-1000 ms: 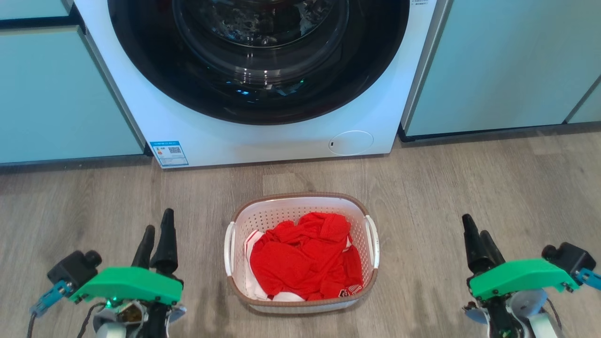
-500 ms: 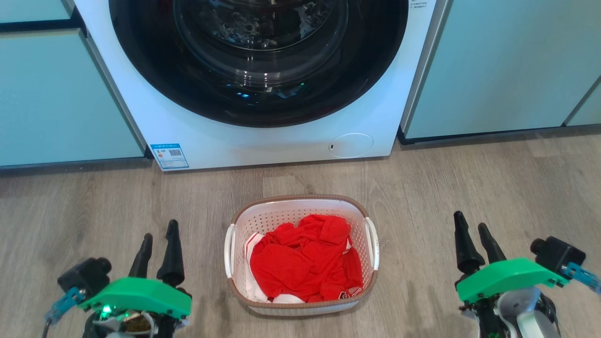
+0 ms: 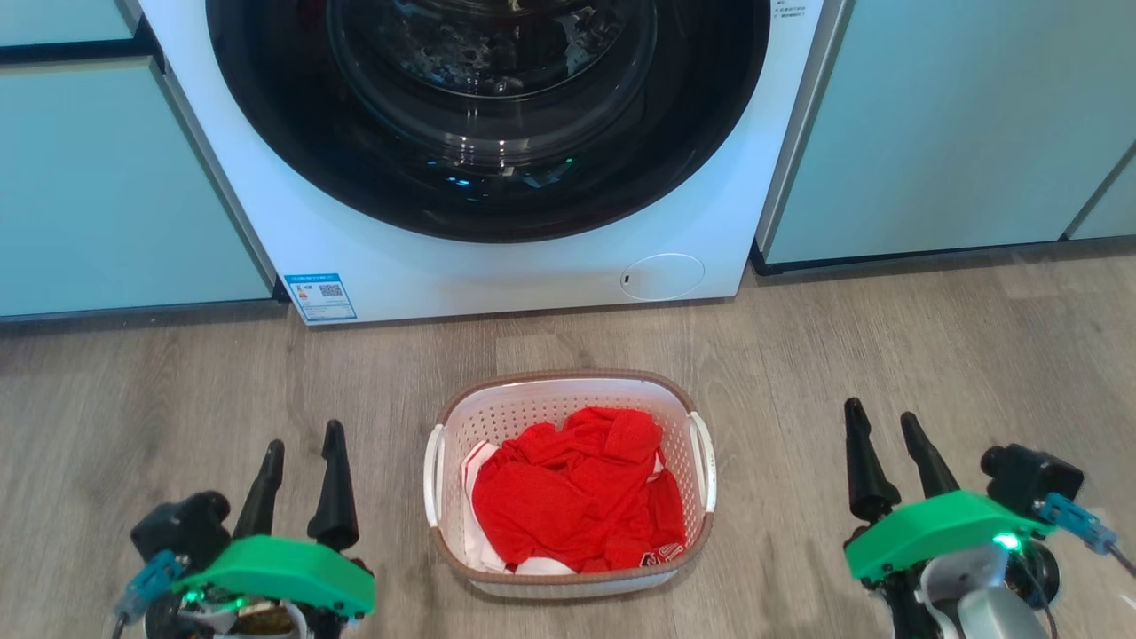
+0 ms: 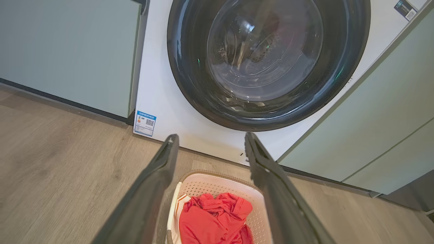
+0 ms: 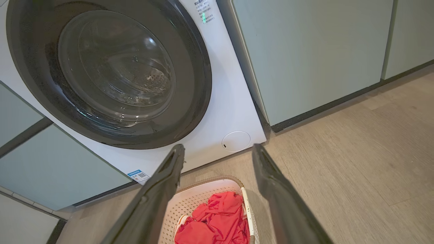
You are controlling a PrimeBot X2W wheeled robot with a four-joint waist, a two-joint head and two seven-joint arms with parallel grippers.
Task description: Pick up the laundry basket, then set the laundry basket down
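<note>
White basket, brown rim, sits on the wood floor near the washer, red clothes inside. Left gripper spread, empty, left of basket. Right gripper spread, empty, further off right.

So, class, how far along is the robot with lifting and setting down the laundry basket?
Done: seemingly nothing; the laundry basket rests on the floor, holding red clothes. In hand: the left gripper and right gripper hang open either side, clear of its handles. Left: grip, lift, set down.
</note>
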